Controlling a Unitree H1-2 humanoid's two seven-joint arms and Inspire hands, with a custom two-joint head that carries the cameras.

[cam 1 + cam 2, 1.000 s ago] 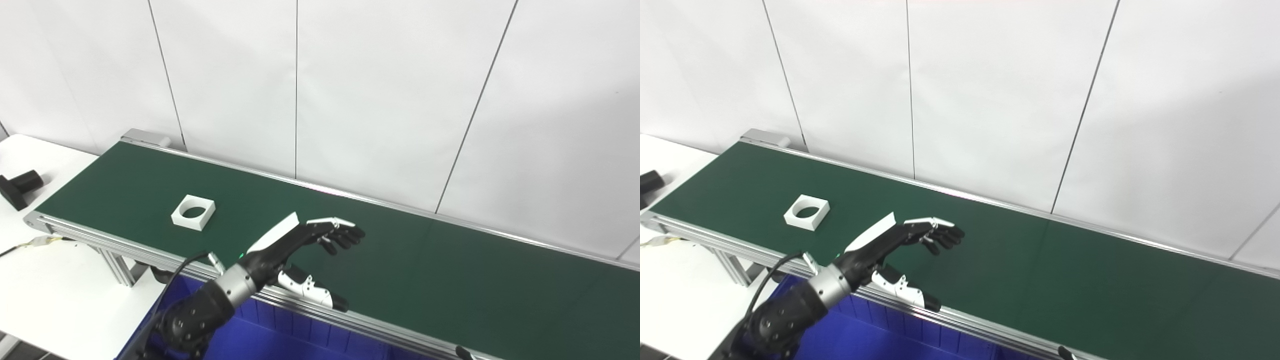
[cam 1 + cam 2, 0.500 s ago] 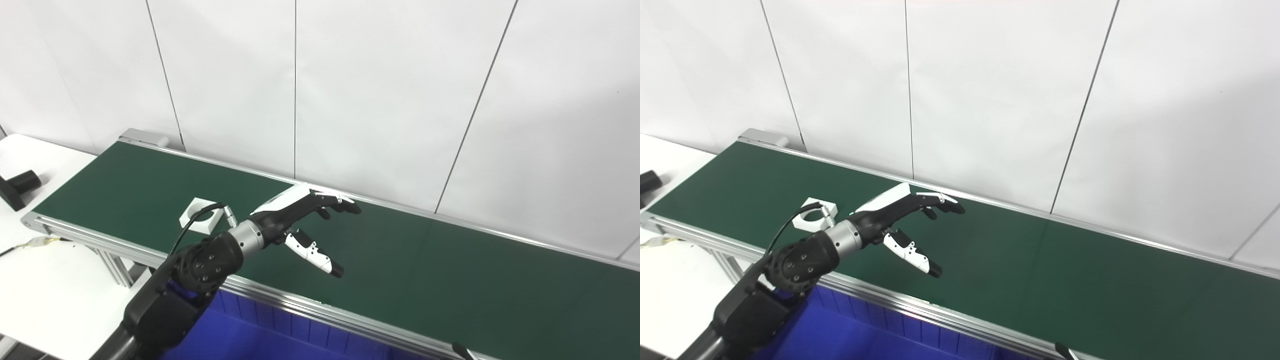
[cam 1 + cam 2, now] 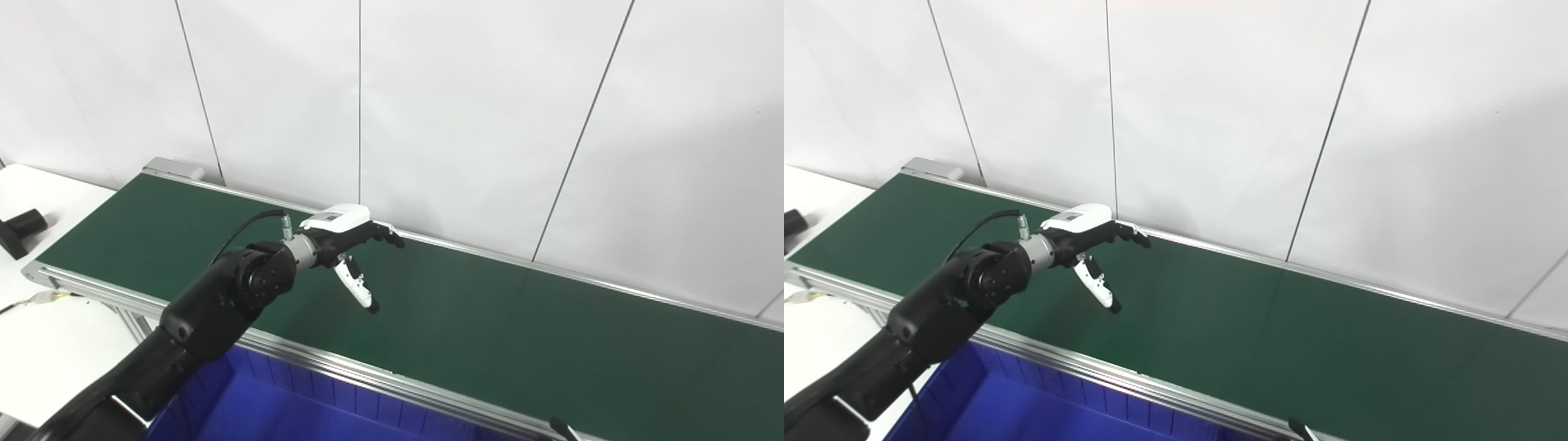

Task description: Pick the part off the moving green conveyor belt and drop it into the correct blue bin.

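Left hand spread above the belt, the white part hidden behind the arm.

The part, a white square block with a round hole when last seen, shows in neither view; half a second ago it peeked out by the wrist on the green belt [image 3: 490, 318], and the forearm now covers that spot. The left hand [image 3: 343, 236] has come down and swung toward the far rail, fingers [image 3: 386, 234] apart and reaching forward, thumb [image 3: 358, 288] pointing down, holding nothing. A blue bin [image 3: 306, 410] sits below the near rail, a black object [image 3: 18, 228] on the white table [image 3: 55, 343] to the left. Only a dark sliver of the right hand [image 3: 563, 429] shows at the bottom edge; its state cannot be told.
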